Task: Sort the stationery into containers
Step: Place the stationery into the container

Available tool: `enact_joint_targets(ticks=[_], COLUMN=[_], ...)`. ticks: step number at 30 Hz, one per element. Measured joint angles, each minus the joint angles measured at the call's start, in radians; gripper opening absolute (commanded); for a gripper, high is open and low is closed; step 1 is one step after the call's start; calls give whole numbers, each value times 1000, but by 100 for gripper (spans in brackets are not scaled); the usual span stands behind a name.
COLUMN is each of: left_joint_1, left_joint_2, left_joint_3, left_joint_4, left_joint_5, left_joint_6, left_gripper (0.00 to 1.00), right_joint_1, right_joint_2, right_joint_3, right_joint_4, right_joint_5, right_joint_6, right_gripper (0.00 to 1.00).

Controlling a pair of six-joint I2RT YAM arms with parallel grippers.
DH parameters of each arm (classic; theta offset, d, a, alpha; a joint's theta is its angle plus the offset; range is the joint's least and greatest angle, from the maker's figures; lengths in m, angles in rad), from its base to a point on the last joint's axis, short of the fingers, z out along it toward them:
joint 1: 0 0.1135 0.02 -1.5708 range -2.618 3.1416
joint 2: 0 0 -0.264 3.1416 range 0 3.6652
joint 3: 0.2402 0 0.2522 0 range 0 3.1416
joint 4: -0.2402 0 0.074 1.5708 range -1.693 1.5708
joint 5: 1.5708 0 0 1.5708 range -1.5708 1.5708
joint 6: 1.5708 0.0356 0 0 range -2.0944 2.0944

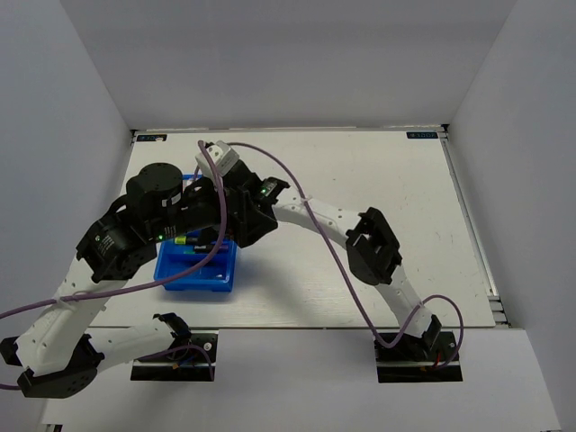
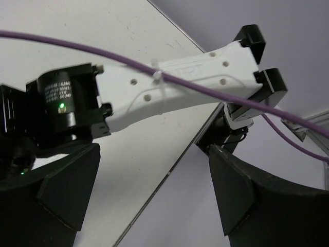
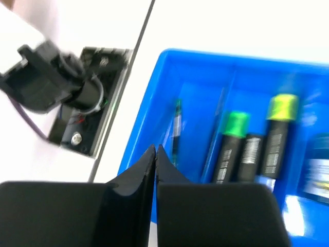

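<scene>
While over tray (image 1: 193,286), right arm (image 1: 310,219), cable (image 1: 328,243).

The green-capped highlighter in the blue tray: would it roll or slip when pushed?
The green-capped highlighter looks round, so it may roll, though the black highlighter beside it would likely stop it. Its plastic looks stiff, perhaps slippery.

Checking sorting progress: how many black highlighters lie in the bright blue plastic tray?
3, side by side in one compartment of the bright blue plastic tray: a green-capped black highlighter, a yellow-capped black highlighter and another black one between them. Others may be hidden.
</scene>
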Motion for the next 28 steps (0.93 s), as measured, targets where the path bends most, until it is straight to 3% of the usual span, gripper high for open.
enact_joint_targets(ticks=[1,2,4,5,11,13,14,15,16,17,19,20,22,24,28], left_joint_1=[0,0,0,0,0,0,0,0,0,0,0,-1,-9,-29,-103], left_joint_2=[0,0,0,0,0,-5,-8,-11,-13,-13,-8,-1,24,51,146], left_joint_3=[0,0,0,0,-1,-18,-32,-50,-72,-97,-147,-173,-225,-283,-392], left_joint_4=[0,1,8,13,18,24,24,25,24,22,21,16,20,29,64], left_joint_5=[-1,-2,-4,-4,-5,-5,-5,-4,-3,0,2,0,-12,-44,-139], left_joint_6=[-4,-9,-18,-21,-34,-33,-30,-26,-19,-14,-10,-12,-14,-12,8], left_gripper=[87,61,26,0,0,7,17,33,68,83,100,100,100,100,100], right_joint_1=[-1,-2,-4,-7,-60,-106,-137,-175,-219,-260,-343,-377,-420,-421,-385], right_joint_2=[-16,-34,-72,-93,-182,-207,-227,-247,-268,-286,-338,-371,-489,-630,-934], right_joint_3=[15,28,45,48,34,-1,-37,-72,-103,-130,-185,-222,-349,-478,-718], right_joint_4=[2,5,-2,-10,-171,-246,-283,-323,-369,-407,-464,-474,-476,-477,-393], right_joint_5=[22,54,144,196,581,703,752,793,831,865,943,986,1080,1141,1215], right_joint_6=[20,35,51,57,83,95,98,101,102,109,102,96,80,62,5], right_gripper=[0,0,0,0,1,12,14,16,34,43,50,62,64,89,90])
